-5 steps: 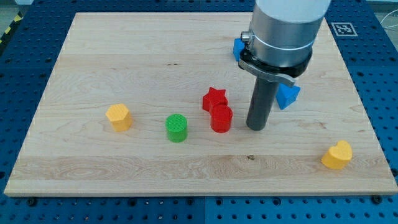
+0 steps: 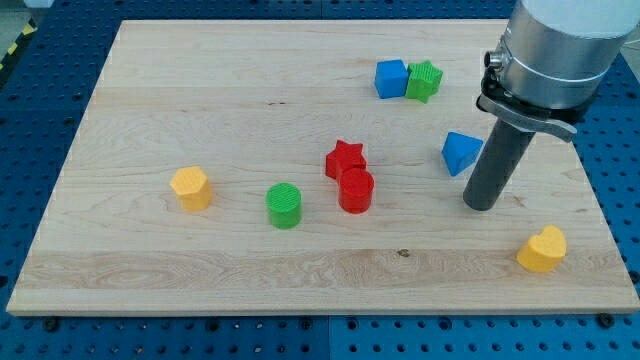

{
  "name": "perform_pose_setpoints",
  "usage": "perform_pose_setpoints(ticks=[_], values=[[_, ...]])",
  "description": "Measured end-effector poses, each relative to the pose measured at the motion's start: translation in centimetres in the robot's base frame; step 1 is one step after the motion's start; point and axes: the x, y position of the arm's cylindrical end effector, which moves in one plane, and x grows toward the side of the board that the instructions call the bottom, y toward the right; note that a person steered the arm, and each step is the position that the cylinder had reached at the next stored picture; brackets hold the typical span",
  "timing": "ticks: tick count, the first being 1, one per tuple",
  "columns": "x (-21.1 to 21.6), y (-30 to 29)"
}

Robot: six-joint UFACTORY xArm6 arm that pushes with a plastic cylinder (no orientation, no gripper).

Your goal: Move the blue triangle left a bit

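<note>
- Camera view: blue triangle (image 2: 460, 153) lies right of centre on the counter (image 2: 200, 90).
- My tip (image 2: 480, 205) stands just right of it and slightly below, apart from it.
- No hand shows, only a rod.
- Red star (image 2: 345, 159) touches the red cylinder (image 2: 356, 190).

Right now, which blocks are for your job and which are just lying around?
For the job: blue triangle; my tip, just right of it and a little lower.

Lying about: blue cube, green star, red star, red cylinder, green cylinder, yellow hexagon, yellow heart.
</note>
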Motion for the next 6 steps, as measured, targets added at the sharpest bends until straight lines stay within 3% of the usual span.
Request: perform_pose_setpoints(ticks=[3, 5, 6], values=[[0.3, 3.6], [-4.9, 4.3], [-5.3, 2.4]])
